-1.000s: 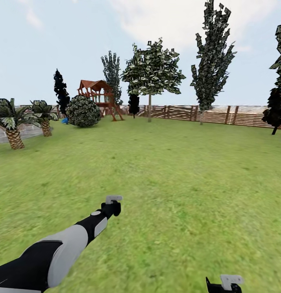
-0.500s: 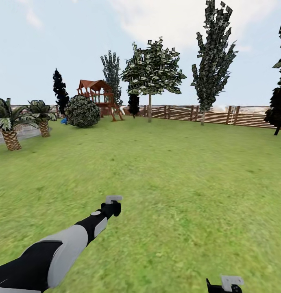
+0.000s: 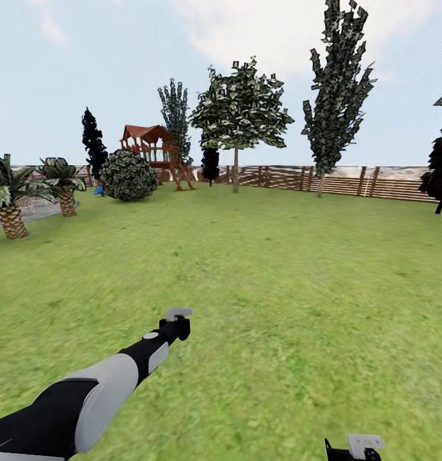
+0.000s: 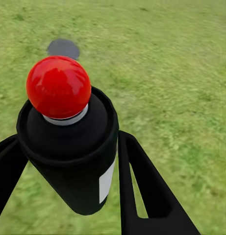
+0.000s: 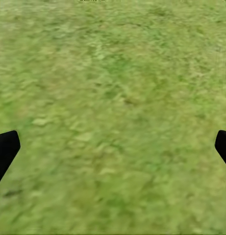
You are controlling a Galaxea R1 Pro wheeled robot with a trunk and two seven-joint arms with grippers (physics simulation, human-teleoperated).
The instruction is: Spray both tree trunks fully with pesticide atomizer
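Observation:
The pesticide atomizer (image 4: pixel 68 147), a black can with a round red top (image 4: pixel 59 85), sits between the black fingers of my left gripper (image 4: pixel 67 139), which is shut on it. In the head view my left arm reaches forward over the lawn, with the left gripper (image 3: pixel 176 322) low above the grass. A tree (image 3: pixel 238 109) with a broad green canopy and a bare trunk (image 3: pixel 235 171) stands far ahead by the fence. A taller, narrower tree (image 3: pixel 336 83) stands to its right. My right gripper (image 5: pixel 115 144) is open over bare grass and also shows at the head view's lower edge (image 3: pixel 352 450).
A brown slat fence (image 3: pixel 348 180) closes the far side of the lawn. A wooden play tower (image 3: pixel 153 148) and a round bush (image 3: pixel 128 174) stand at the far left, with two low palms (image 3: pixel 9 192) nearer. Dark conifers (image 3: pixel 438 173) stand at the right.
The whole head view has shifted a little: the palms and bush slid left and the far-right trees slid right as the camera moved. Both arms hold the same pose.

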